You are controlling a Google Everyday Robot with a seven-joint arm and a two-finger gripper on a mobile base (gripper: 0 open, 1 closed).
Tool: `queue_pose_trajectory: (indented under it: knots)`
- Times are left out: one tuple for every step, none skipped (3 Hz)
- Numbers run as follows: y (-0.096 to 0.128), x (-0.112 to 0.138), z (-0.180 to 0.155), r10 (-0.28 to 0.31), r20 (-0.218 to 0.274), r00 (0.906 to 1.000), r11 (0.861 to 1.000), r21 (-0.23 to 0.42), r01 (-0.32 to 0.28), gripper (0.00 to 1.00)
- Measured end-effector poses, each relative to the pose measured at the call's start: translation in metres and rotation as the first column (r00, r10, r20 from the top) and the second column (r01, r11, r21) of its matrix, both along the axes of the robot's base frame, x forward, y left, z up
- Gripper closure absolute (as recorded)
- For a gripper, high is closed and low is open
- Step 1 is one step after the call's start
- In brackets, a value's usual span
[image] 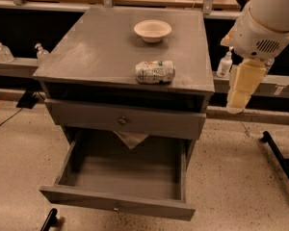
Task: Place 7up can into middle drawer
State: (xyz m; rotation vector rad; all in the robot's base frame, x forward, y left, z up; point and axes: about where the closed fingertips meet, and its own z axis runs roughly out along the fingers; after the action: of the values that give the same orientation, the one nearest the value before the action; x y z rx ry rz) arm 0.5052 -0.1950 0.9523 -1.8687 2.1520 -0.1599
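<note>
The 7up can (155,72) lies on its side on the cabinet top (96,47), well left of what seems to be the gripper (241,86). The gripper is released. The middle drawer (86,200) stands open below-left of it, without the can. Pickup and placing remain.

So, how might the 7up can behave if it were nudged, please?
Lying sideways near the front edge of the cabinet top, the 7up can may roll off. It looks small, probably light. The end effector hangs apart, at the view's right.
</note>
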Motion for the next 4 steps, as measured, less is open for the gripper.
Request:
queue_pose_trajectory:
  knots:
    - [0.0,0.0,0.0,0.0,0.0,1.0,1.0,0.0,0.0,0.0]
    - [0.015,0.01,0.003,0.064,0.064,0.9959,0.997,-0.055,-0.061,0.0]
    - [0.058,0.053,-0.001,0.2,0.194,0.9603,0.969,-0.184,-0.165,0.0]
    - [0.085,0.085,-0.004,0.254,0.277,0.9266,0.944,-0.28,-0.175,0.0]
